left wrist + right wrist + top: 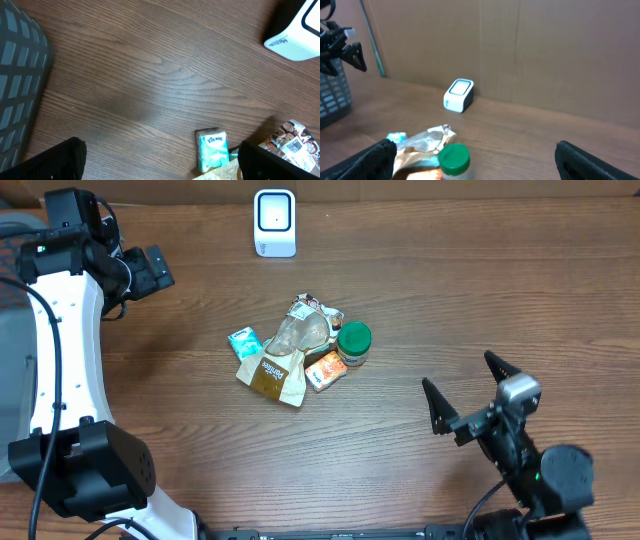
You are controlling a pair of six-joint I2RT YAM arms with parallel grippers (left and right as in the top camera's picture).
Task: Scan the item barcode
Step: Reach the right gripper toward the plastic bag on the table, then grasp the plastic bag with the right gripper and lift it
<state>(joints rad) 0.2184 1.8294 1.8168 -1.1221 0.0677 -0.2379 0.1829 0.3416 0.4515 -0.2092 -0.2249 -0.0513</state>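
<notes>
Even soft indoor light, faint shadows, overhead view sharp, wrist views blurred at near edges

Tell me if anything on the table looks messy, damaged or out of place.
Only the central heap: a crumpled brown paper pouch with a clear window lies there, with a small orange packet wedged askew against a green-lidded jar. Nothing looks spilled or broken.

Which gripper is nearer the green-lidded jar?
Right. The right gripper, open, sits fairly close to the jar on its right. The left gripper, also open, hangs much farther off to the jar's left, toward the back.
</notes>
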